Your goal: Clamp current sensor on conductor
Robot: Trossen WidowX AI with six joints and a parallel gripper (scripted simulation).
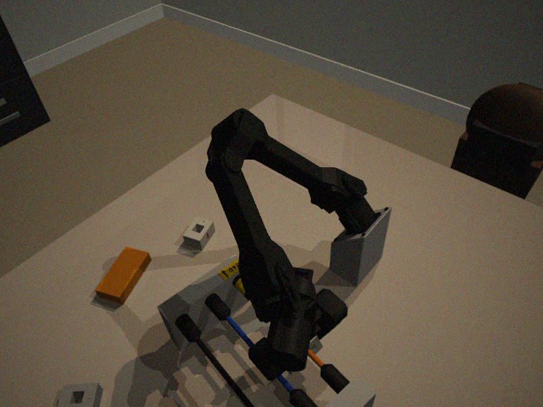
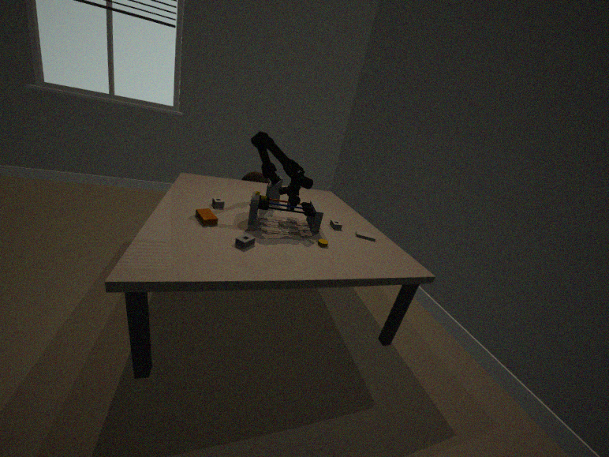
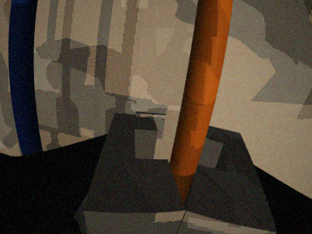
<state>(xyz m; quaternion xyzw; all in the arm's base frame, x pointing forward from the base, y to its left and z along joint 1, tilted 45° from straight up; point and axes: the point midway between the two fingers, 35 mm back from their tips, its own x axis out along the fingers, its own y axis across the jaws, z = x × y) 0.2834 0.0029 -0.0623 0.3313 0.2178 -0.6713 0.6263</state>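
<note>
The dark grey sensor (image 3: 132, 183) fills the lower middle of the wrist view. Its two halves stand on either side of the orange conductor (image 3: 209, 65) (image 1: 316, 357), which runs down between them. The halves meet at a seam near the camera; whether they are latched cannot be told. The sensor's arrow is not visible. My gripper (image 3: 172, 153) is shut on the sensor, with a black finger at each side. In the top view the arm hides most of the sensor. The yellow LOAD marker (image 1: 228, 270) with an arrow sits on the rack's end panel (image 1: 190, 301).
A blue conductor (image 1: 238, 330) (image 3: 22, 65) and a black conductor (image 1: 221, 368) run alongside. An orange box (image 1: 123, 273) (image 2: 207, 216) and grey blocks (image 1: 199, 234) (image 2: 244, 241) lie beyond the rack. A yellow disc (image 2: 323, 242) and a flat bar (image 2: 365, 236) lie on the table.
</note>
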